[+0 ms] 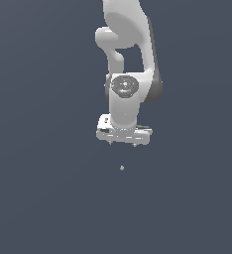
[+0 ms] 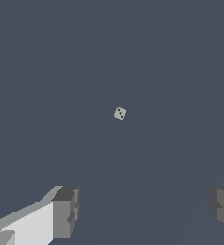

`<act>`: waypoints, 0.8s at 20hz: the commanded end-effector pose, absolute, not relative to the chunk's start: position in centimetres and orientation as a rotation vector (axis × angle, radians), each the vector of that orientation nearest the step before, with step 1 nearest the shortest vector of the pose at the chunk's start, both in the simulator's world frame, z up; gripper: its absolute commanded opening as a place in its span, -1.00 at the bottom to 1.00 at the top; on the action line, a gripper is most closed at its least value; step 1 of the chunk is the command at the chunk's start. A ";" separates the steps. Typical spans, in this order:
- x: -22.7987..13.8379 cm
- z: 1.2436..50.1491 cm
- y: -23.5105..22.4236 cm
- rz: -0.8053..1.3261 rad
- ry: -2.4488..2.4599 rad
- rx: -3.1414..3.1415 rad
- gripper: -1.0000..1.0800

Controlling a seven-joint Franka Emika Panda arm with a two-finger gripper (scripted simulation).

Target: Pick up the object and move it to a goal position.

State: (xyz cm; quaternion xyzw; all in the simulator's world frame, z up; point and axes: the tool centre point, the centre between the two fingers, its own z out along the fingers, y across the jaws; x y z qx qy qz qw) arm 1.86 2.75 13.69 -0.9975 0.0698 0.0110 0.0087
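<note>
White robot arm above a tiny pale object on a plain slate-grey ground.

We see the gripper [image 1: 123,143] spread wide, holding nothing; the object [image 1: 121,168], a small dotted cube [image 2: 119,113], lies apart at its 6 o'clock in the exterior view.

A flat, even slate-blue field [image 1: 38,198] fills the exterior view from edge to edge, with no line dividing floor from wall. The light is soft and diffuse, leaving the colour almost uniform. In the wrist view the same dull blue-grey surface [image 2: 61,72] covers everything behind, crossed only by a faint diagonal change of tone where one part looks slightly paler.
</note>
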 end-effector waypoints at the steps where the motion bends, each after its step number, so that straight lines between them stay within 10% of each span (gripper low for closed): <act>1: 2.8 12.6 2.8 0.031 0.301 -3.111 0.92; 16: 7.4 6.5 2.9 0.003 0.729 -3.054 0.92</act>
